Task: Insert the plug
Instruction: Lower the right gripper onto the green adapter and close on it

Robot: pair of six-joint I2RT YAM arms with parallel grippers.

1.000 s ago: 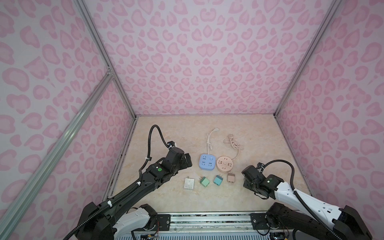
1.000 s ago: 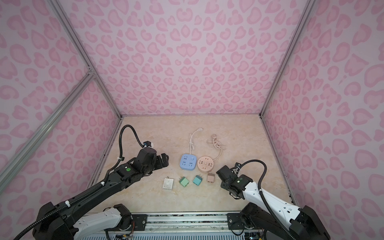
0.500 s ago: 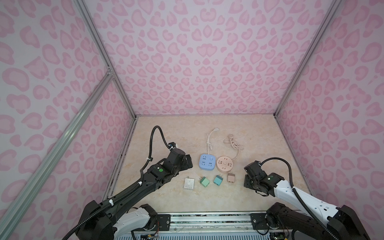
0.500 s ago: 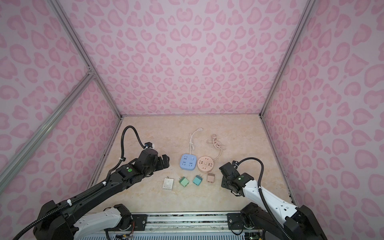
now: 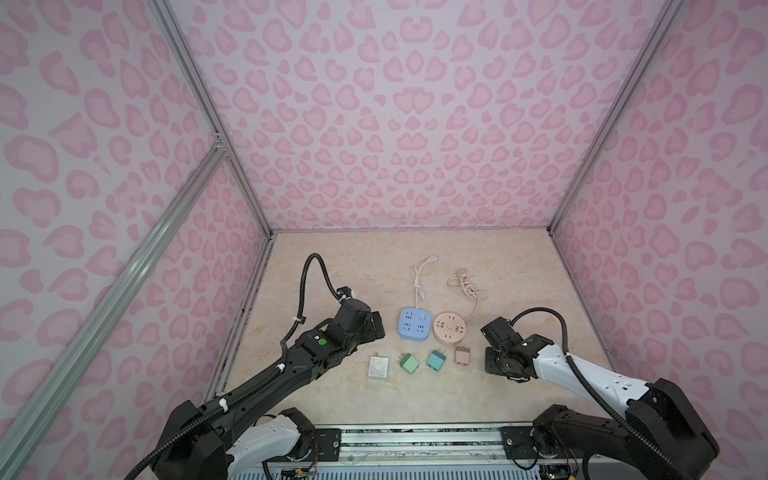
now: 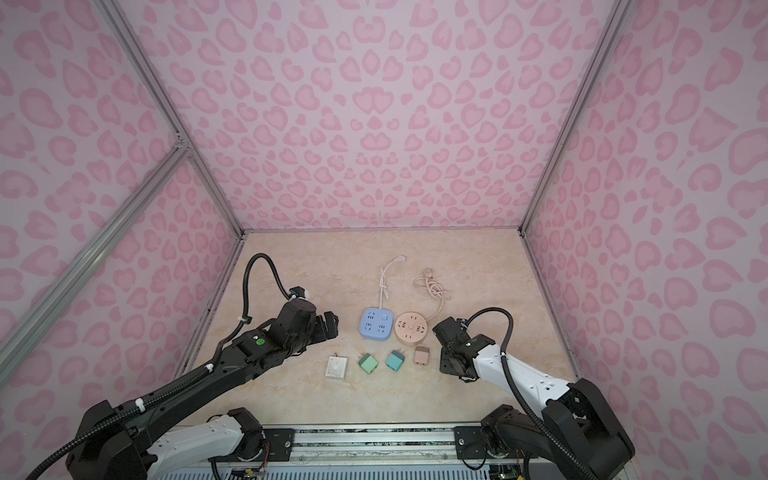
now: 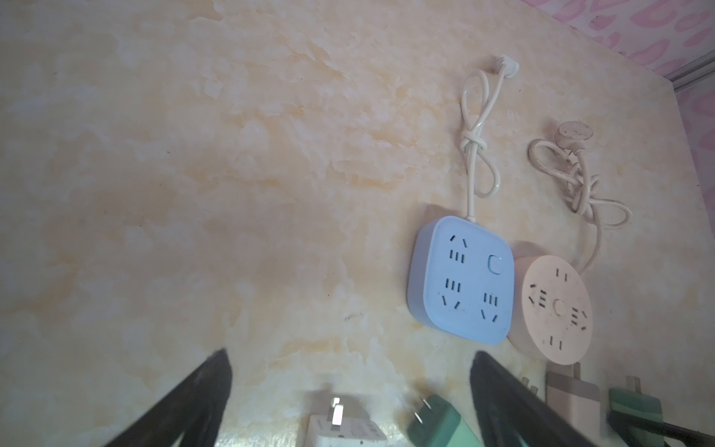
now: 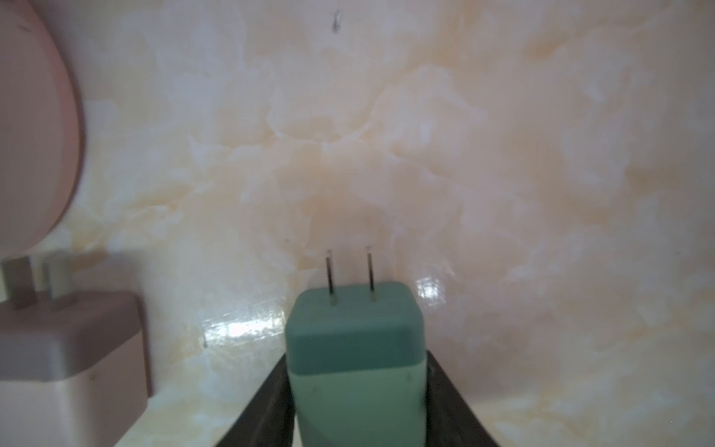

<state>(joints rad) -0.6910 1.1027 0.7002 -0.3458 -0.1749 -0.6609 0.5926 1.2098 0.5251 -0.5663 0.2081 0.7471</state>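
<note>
Between the right fingers (image 8: 271, 402): dark green square plug (image 8: 354, 340), two metal prongs pointing away from the wrist.
Right gripper (image 8: 354, 371): fingers set close against both flanks of the dark green square plug, gripping it.
Just beside the right fingers: pink-brown square plug (image 8: 69, 340), untouched, on the beige marble-patterned table (image 5: 332, 266).
Row from right fingers toward left fingers (image 7: 193, 394): teal square plug (image 5: 435, 360), light green square plug (image 5: 409, 363), white square plug (image 5: 378, 368), each apart.
Left gripper (image 7: 350, 354): fingers spread wide, holding nothing, near the white square plug.
Beyond the left fingers: blue rounded-square socket block (image 5: 414, 325), just beside the pink round socket block (image 5: 449, 328).
Farthest: white knotted cord (image 5: 419, 286), beige knotted cord (image 5: 467, 286).
</note>
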